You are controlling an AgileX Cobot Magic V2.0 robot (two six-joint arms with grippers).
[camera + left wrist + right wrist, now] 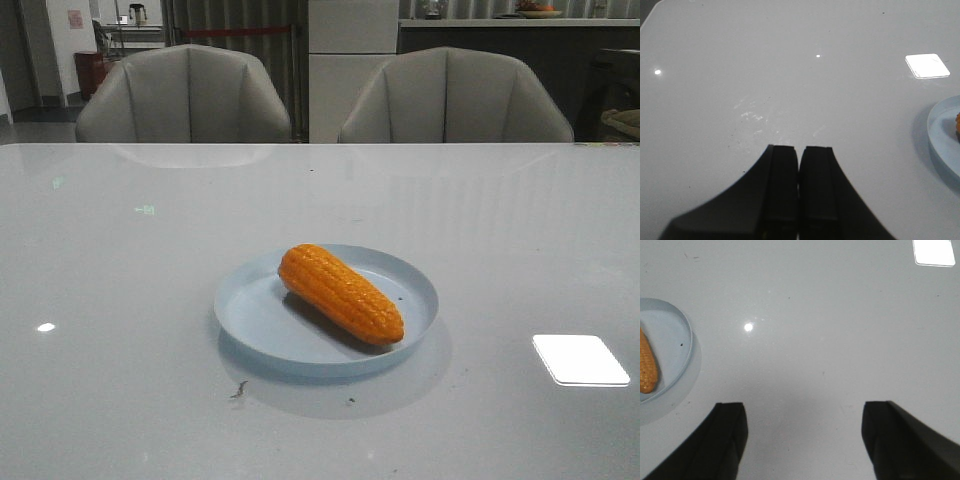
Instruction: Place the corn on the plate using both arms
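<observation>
The orange corn (341, 293) lies diagonally inside the pale blue plate (250, 315) at the middle of the table. Neither arm shows in the front view. My left gripper (800, 149) is shut with nothing between its fingers, over bare table, with the plate's rim (942, 145) off to one side. My right gripper (802, 407) is open wide and empty over bare table; the plate (675, 335) and the corn's end (647, 367) show at the edge of that view, apart from the fingers.
The table top (120, 300) is glossy grey-white with bright light reflections (580, 360). Two grey chairs (185, 95) stand behind the far edge. A small dark scrap (238, 390) lies near the plate's front.
</observation>
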